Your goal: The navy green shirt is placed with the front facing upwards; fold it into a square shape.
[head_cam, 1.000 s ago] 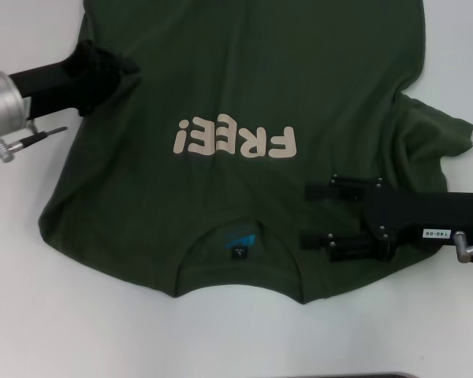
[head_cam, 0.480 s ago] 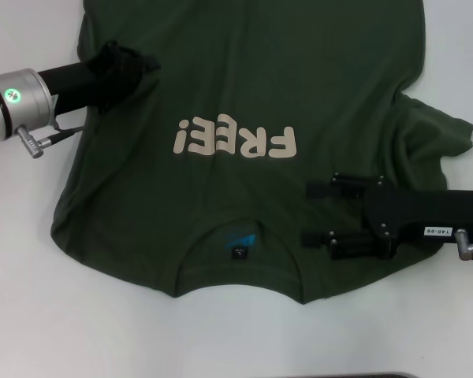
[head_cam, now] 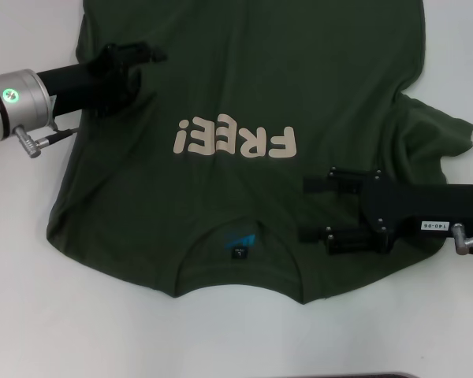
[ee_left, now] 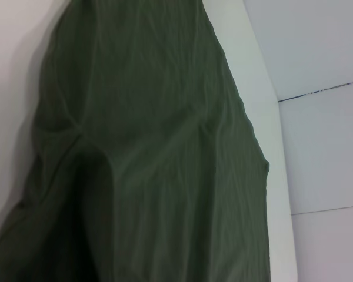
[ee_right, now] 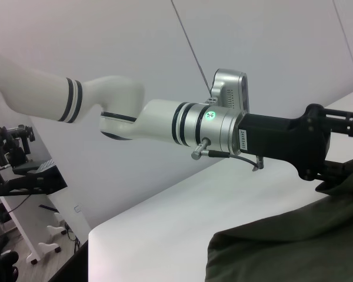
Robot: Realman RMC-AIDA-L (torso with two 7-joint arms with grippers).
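The navy green shirt lies front up on the white table, its cream "FREE!" letters upside down to me and the neck with its blue label nearest me. My left gripper reaches in over the shirt's left shoulder area. In the right wrist view this left gripper has its fingers apart just above the cloth, holding nothing. Right of the neck, my right gripper hovers over the shirt, wide open and empty. The left wrist view shows creased green shirt fabric, white table and wall.
The white table surrounds the shirt on the left and near sides. The shirt's right sleeve sticks out at the right. A dark strip marks the table's near edge.
My left gripper moved inward over the shirt carrying a bunch of sleeve fabric; that bunch is now off its fingers. The right gripper shifted slightly left.
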